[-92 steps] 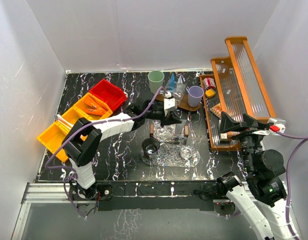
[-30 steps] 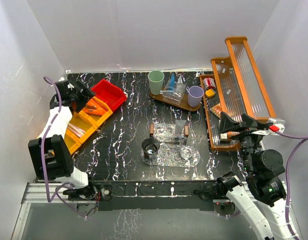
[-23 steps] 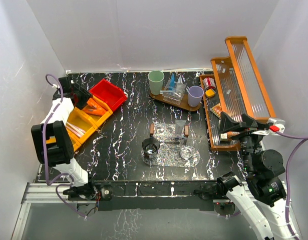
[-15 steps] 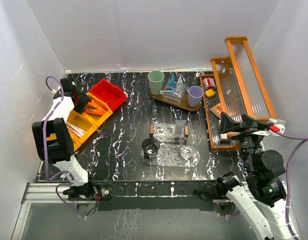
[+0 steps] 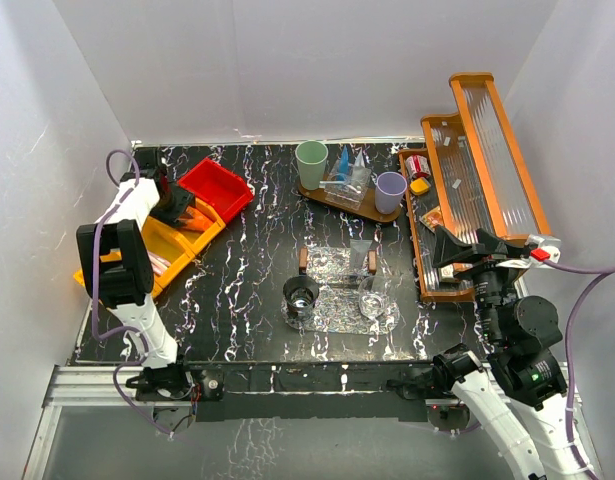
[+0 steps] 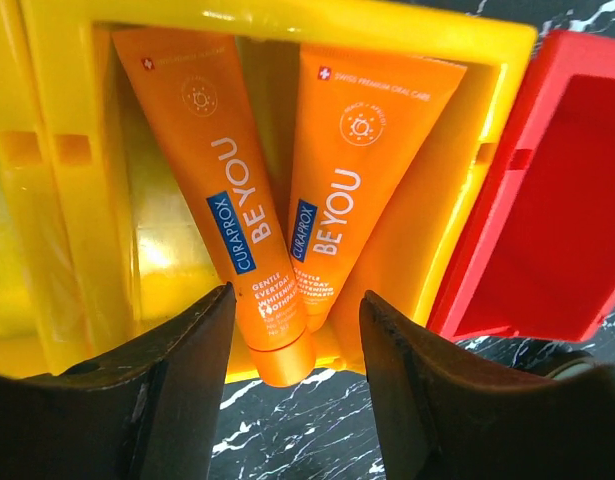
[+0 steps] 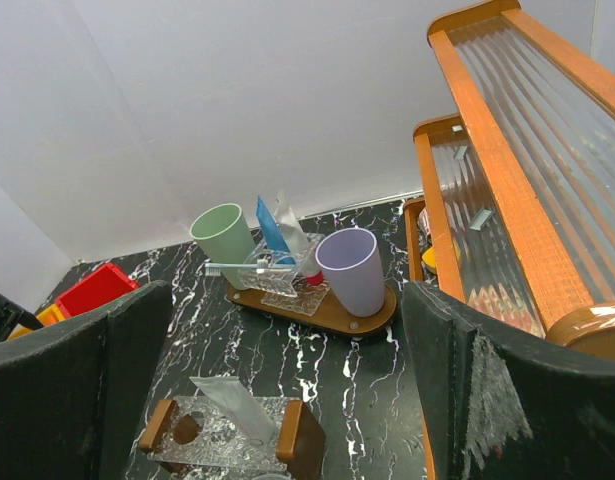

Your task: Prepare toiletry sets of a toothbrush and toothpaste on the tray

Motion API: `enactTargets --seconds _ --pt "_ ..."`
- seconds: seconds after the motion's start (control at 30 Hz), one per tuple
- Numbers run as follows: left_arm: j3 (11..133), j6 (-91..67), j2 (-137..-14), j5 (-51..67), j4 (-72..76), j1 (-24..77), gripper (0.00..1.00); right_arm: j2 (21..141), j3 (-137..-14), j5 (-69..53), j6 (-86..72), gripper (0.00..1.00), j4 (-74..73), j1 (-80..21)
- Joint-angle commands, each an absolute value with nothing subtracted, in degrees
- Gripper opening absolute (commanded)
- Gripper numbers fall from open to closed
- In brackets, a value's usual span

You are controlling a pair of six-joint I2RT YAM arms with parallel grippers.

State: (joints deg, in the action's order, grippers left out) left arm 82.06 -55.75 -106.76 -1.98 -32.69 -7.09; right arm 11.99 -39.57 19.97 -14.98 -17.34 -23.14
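Observation:
Two orange toothpaste tubes (image 6: 242,220) lie side by side in a yellow bin (image 6: 57,250). My left gripper (image 6: 292,400) hangs over their cap ends, open, with the left tube's cap between its fingers (image 6: 187,400) and not gripped. From above, the left gripper (image 5: 177,210) is over that bin. On the wooden tray (image 7: 332,312) stand a green cup (image 7: 225,240), a lilac cup (image 7: 353,270), a blue tube (image 7: 270,228) and a toothbrush (image 7: 237,268) lying across a clear holder. My right gripper (image 7: 287,380) is wide open and empty, well back from the tray (image 5: 332,203).
A red bin (image 5: 215,188) adjoins the yellow bins (image 5: 137,250). Mid-table, a clear holder with wooden ends (image 5: 337,260) carries a silver tube, and two glass cups (image 5: 301,295) stand on a glass mat. Tall orange ribbed racks (image 5: 477,170) line the right side.
The left arm left the tray, swung to the bins at far left and came down over the orange tubes, its jaws widening. The right gripper shifted slightly.

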Motion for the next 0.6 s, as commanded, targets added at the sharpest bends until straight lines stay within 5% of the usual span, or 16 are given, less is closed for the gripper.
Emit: enactTargets --seconds 0.0,0.13,0.33,0.57 --pt "85.6 -60.5 -108.2 -2.9 -41.2 -6.3 0.54 11.9 -39.7 19.9 -15.0 0.98 -14.4 -23.1" --pt "84.3 -63.6 -107.9 -2.5 -41.2 -5.6 0.59 11.9 -39.6 19.9 -15.0 0.98 -14.4 -23.1" --pt "82.8 -66.4 -108.8 -2.5 -39.8 -5.6 0.47 11.4 -39.3 19.8 -15.2 0.98 -14.7 -23.1" --pt "82.4 -69.2 -109.3 -3.0 -40.9 -5.4 0.5 10.8 -39.4 20.4 -15.3 0.98 -15.1 -23.1"
